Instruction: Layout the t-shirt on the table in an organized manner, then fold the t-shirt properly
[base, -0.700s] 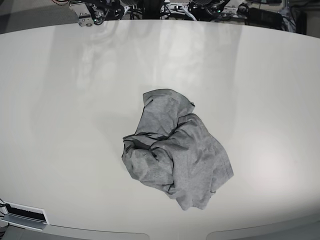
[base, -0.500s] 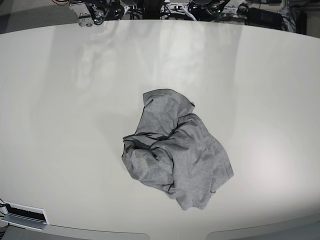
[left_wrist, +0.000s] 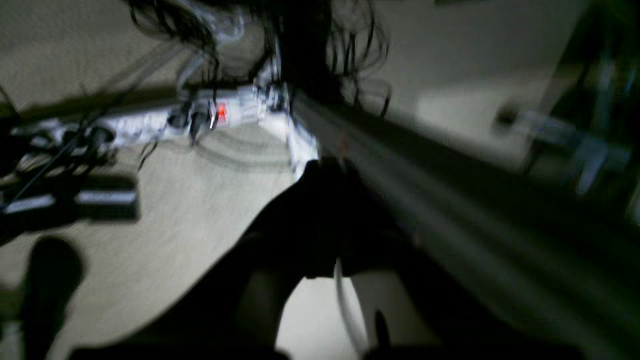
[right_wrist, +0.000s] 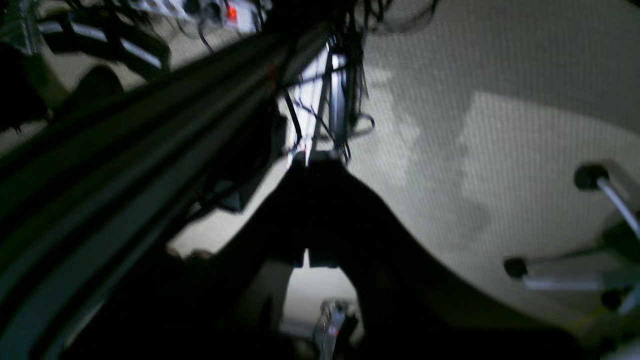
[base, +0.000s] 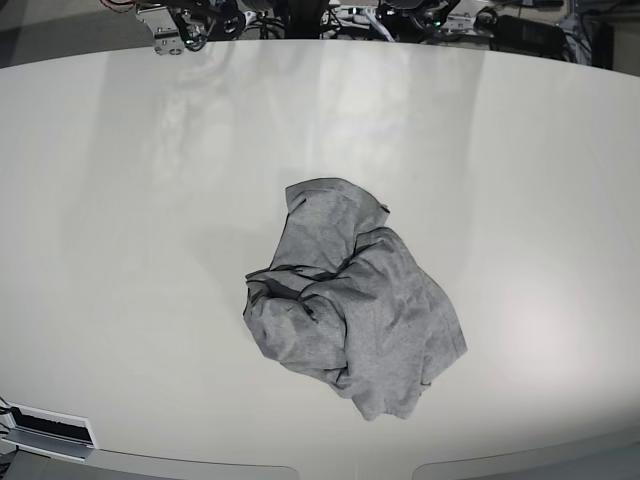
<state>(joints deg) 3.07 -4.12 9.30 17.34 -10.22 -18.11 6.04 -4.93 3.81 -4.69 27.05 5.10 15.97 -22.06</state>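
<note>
At the near edge of the table (base: 120, 250), low on the left of the base view, a small white box with a dark slot (base: 48, 428) sits on the rim. A little farther in, the t-shirt (base: 350, 310) lies crumpled in a grey heap slightly right of the middle, one lobe bunched toward the front and a narrower flap reaching away toward the far side; a dark trimmed edge shows along its left fold, and no lettering is visible. Bare glossy tabletop surrounds it on every side. Beyond the far curved edge, a tangle of cables and robot hardware (base: 300, 18) lines the top of the view. Both wrist cameras look down past the table to a carpeted floor, blurred and dark. The left gripper (left_wrist: 334, 220) shows as a black silhouette with its jaws pressed together on nothing, and the right gripper (right_wrist: 306, 212) looks the same, closed and empty, well apart from the shirt.
</note>
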